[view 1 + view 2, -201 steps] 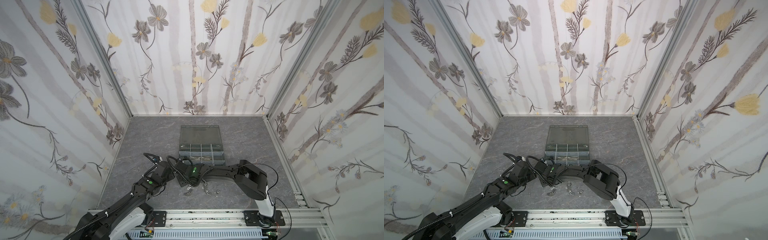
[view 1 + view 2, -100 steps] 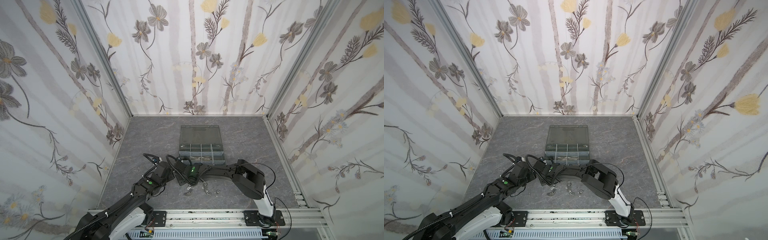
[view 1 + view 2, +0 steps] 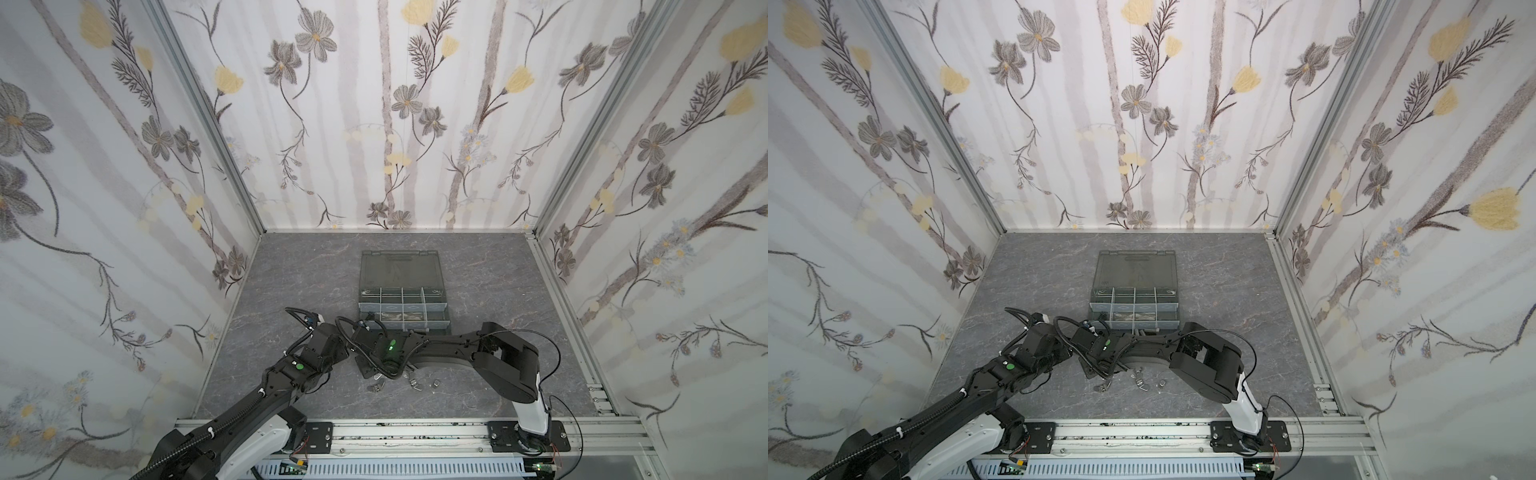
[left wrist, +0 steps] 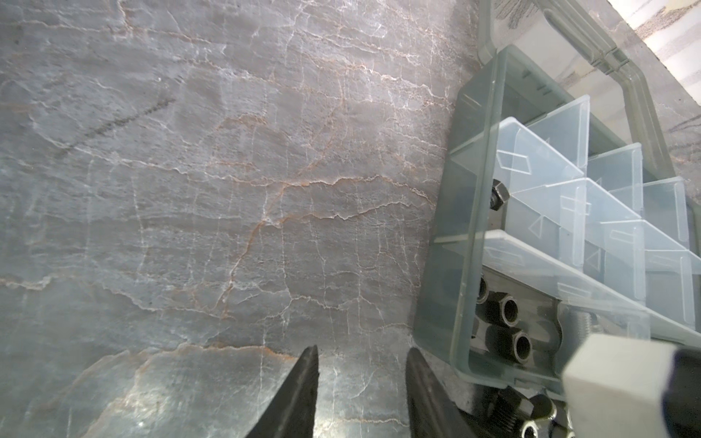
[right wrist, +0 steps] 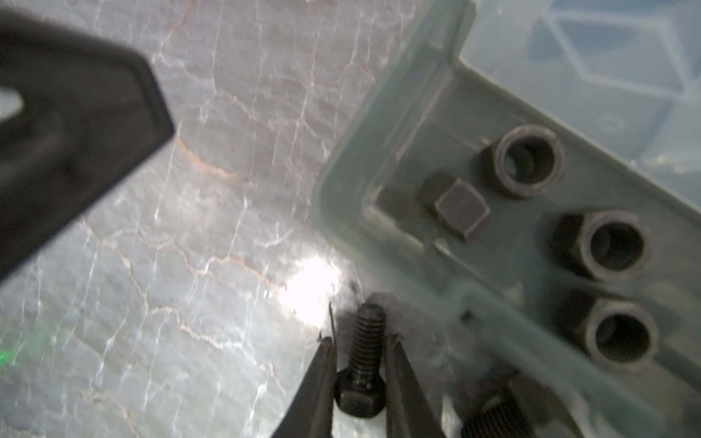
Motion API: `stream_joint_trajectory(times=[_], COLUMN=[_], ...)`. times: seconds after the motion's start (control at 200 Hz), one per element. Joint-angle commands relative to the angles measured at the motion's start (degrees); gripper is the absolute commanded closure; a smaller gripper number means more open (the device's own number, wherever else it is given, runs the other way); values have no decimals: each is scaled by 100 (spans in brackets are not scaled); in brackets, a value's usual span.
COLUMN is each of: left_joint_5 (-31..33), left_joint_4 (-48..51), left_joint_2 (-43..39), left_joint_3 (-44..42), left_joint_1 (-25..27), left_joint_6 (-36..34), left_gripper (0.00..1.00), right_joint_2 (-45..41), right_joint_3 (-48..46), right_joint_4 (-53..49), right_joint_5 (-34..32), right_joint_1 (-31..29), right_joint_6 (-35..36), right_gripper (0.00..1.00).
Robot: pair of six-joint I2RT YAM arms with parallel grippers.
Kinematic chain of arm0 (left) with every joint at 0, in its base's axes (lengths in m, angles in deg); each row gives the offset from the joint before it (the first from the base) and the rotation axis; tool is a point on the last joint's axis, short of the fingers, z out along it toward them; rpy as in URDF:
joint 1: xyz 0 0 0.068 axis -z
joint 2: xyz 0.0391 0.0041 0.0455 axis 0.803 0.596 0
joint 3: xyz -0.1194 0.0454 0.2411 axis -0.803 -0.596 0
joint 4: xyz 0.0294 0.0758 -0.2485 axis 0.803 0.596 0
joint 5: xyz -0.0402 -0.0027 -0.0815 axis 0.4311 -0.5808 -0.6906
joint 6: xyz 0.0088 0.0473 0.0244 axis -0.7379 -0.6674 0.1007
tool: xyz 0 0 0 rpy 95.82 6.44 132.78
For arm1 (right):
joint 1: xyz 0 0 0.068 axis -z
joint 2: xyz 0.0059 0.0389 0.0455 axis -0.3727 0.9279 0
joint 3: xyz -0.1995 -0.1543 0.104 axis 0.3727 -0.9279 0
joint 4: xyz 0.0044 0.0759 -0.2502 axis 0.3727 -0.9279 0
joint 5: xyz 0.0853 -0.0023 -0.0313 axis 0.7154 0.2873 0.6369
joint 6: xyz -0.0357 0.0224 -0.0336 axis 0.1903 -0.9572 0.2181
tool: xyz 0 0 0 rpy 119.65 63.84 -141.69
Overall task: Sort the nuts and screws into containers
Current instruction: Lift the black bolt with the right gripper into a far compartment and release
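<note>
Nearest, lower centre of the right wrist view: right gripper [image 5: 362, 335] closed on black screw [image 5: 358, 379], thin pinch across the hex head, apt to swivel or drop on lifting. Alongside, left gripper [image 4: 362, 349] parted, empty, close enough to collide. Beyond, at right, organizer box [image 5: 375, 144] with nuts [image 5: 614, 246] inside: risk of clipping the rim.

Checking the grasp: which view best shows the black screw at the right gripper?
Right wrist view: the black screw lies between the right gripper fingers, threads and head clear. Both top views hide it under the right arm; left wrist view cannot confirm it.
</note>
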Motion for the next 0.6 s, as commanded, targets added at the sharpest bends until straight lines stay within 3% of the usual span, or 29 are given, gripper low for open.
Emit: stream_joint_trajectory(times=[0.0,0.325,0.595], left_joint_5=[77,51,44], left_joint_4=[-82,-80,-87], left_joint_2=[-11,-64,-82], left_joint_3=[-33,-73,-75], left_joint_1=[-8,-26,-35], left_joint_6=[31,27,45], left_gripper=[59,59,59], right_joint_2=[-201,-1175,-1413], right_joint_3=[-116,-331,185], right_joint_4=[158,85,5], right_joint_5=[27,-100,-1], right_joint_1=[-40,-46,704], right_joint_6=[-75,19,473], right_gripper=[78,77,76])
